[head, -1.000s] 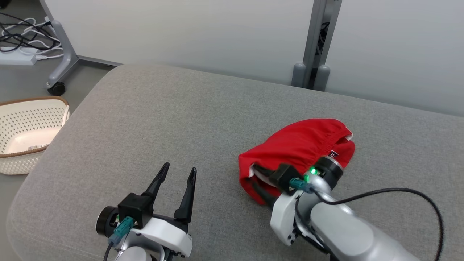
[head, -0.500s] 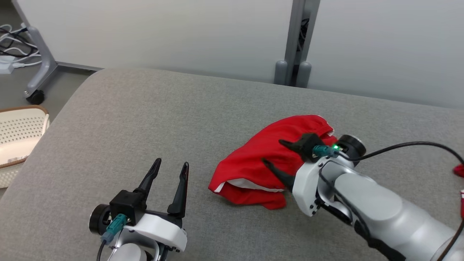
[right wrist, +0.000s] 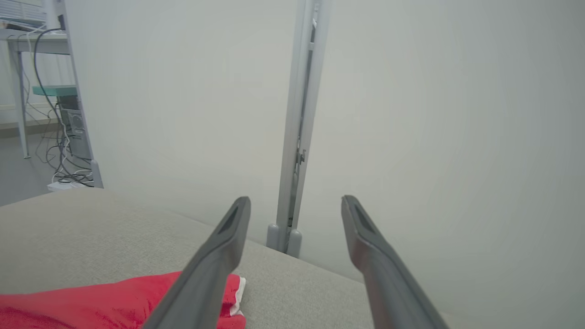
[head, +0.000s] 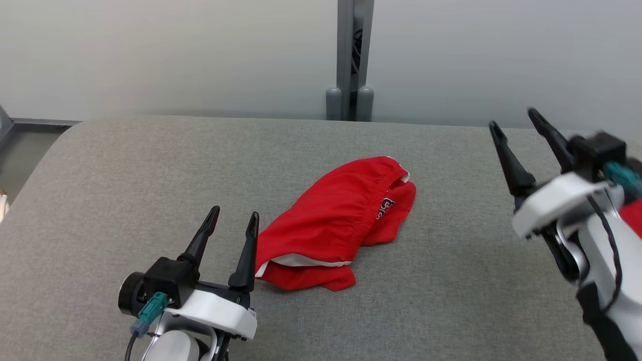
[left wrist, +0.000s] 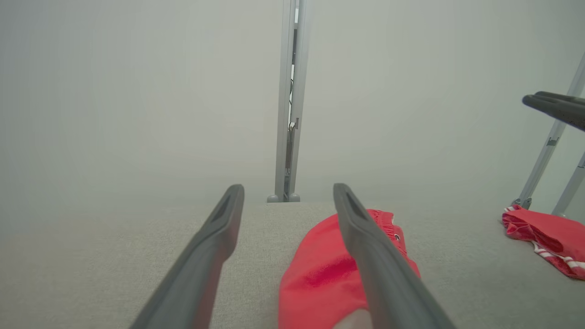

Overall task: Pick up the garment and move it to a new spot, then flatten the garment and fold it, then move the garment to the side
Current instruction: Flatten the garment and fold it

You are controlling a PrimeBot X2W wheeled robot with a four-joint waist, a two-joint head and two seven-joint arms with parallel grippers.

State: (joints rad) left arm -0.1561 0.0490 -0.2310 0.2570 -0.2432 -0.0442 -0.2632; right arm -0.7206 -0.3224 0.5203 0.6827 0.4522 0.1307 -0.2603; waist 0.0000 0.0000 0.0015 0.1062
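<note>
A crumpled red garment (head: 333, 220), its elastic waistband and white trim showing, lies loose on a grey padded surface (head: 150, 165) directly in front of the grey upright post (head: 349, 55) that divides the pale wall panels. From a point just ahead of the post, the cloth trails toward the robot and to the post's left.

The left gripper (head: 235, 211) hangs farther out from the post than the garment and to the post's left. Its two dark fingers stand apart with nothing between them. The right-hand finger sits just beside the cloth's nearest edge; whether it touches cannot be told.

The right gripper (head: 512, 118), slightly blurred, hangs raised to the right of the post and well apart from the garment, its fingers spread wide and empty.

In the left wrist view, a second red piece with white stripes (left wrist: 544, 235) lies on the same surface, well to the right of the post.
</note>
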